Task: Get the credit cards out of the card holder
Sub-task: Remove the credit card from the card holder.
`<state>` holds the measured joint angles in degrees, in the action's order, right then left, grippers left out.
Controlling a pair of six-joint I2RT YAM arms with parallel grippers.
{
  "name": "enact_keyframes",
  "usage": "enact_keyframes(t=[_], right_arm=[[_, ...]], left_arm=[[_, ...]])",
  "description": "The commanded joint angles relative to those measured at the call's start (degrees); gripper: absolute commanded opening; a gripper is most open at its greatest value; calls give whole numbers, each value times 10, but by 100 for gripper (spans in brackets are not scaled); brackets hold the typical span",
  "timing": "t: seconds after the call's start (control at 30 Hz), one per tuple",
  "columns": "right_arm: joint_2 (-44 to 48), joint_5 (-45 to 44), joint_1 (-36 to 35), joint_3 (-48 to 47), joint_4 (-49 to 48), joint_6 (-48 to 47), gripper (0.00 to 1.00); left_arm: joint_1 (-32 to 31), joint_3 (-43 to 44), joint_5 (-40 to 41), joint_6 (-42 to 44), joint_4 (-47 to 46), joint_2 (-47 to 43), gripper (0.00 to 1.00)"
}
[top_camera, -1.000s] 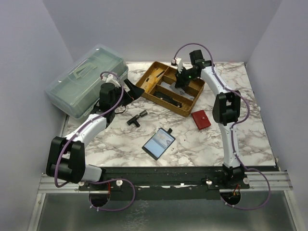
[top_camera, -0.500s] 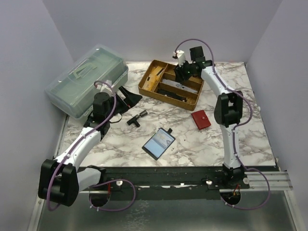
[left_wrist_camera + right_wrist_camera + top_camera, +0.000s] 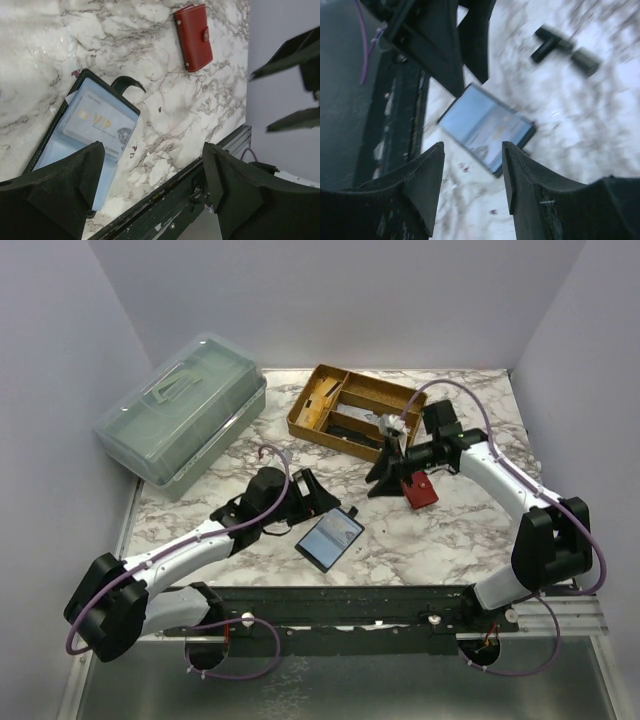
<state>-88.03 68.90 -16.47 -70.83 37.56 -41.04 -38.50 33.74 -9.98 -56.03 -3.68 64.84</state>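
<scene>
The black card holder (image 3: 330,538) lies open near the table's front middle, and a pale blue credit card (image 3: 100,122) with gold "VIP" lettering shows in its clear pocket. My left gripper (image 3: 320,500) hovers just left of the holder, open and empty. In the left wrist view its fingers (image 3: 60,195) frame the holder's (image 3: 75,135) lower edge and the front rail. My right gripper (image 3: 380,480) hangs above the table right of the holder, open with nothing between its jaws. In the right wrist view the holder (image 3: 485,127) lies ahead of it.
A closed red wallet (image 3: 418,490) lies beside the right gripper. A wooden compartment tray (image 3: 355,420) with dark tools stands at the back, a lidded green plastic box (image 3: 185,420) at the back left. A black T-shaped piece (image 3: 555,45) lies beyond the holder. The black rail (image 3: 350,602) runs along the front edge.
The left arm swung from beside the plastic box forward to the card holder. The right arm left the wooden tray, came down beside the red wallet, and its jaws opened.
</scene>
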Motion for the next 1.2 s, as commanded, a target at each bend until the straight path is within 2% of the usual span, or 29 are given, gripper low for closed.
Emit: enact_keyframes(t=[0.0, 0.17, 0.23, 0.3, 0.47, 0.57, 0.63, 0.77, 1.07, 1.17], right_arm=[[23, -7, -35, 101, -26, 71, 55], [5, -99, -79, 127, -20, 179, 51], [-6, -104, -87, 133, -28, 198, 50], [-12, -114, -89, 137, -53, 216, 50], [-70, -114, -93, 108, -63, 256, 49], [-90, -127, -102, 97, -84, 282, 47], [-107, -128, -108, 89, -88, 292, 41], [-131, -135, -112, 80, -88, 300, 34], [-179, -153, -115, 73, -94, 318, 35], [-198, -167, -117, 63, -91, 318, 37]], left_arm=[[-46, -18, 95, -70, 0, 20, 85], [-90, -32, 127, -124, -41, 59, 74], [-104, -36, 148, -139, -47, 69, 73], [-108, -49, 164, -153, -51, 70, 67], [-108, -108, 196, -194, -93, 36, 61], [-109, -124, 213, -203, -104, 19, 61], [-109, -135, 223, -210, -117, 14, 60], [-109, -168, 227, -227, -178, 11, 53], [-108, -175, 211, -227, -241, 55, 53], [-108, -178, 204, -230, -258, 70, 48]])
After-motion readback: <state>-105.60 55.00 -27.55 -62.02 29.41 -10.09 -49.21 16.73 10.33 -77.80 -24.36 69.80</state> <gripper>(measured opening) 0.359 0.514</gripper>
